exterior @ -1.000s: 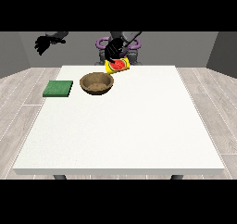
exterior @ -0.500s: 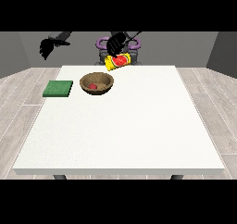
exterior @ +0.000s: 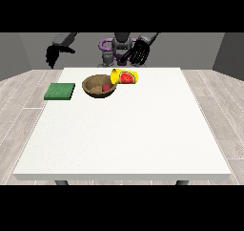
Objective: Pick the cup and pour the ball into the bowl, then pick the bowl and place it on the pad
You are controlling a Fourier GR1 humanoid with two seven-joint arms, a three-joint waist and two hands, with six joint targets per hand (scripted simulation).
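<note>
Now lying on its side near the table's (exterior: 143, 139) far edge: yellow cup (exterior: 126, 77), mouth turned to the brown bowl (exterior: 99, 86) just beside it, apparently touching the rim. Inside the bowl, a red ball (exterior: 105, 88). Lifted above the cup and clear of it, the hand at the view's right (exterior: 139, 54), fingers spread and hanging down, holding nothing. Raised beyond the far left corner, the hand at the view's left (exterior: 54, 54), fingers drooping, empty. By the left edge, flat green pad (exterior: 60, 91), apart from the bowl.

White table (exterior: 143, 130) bears pad (exterior: 60, 91), bowl (exterior: 96, 90), cup (exterior: 125, 77) (tipped).
</note>
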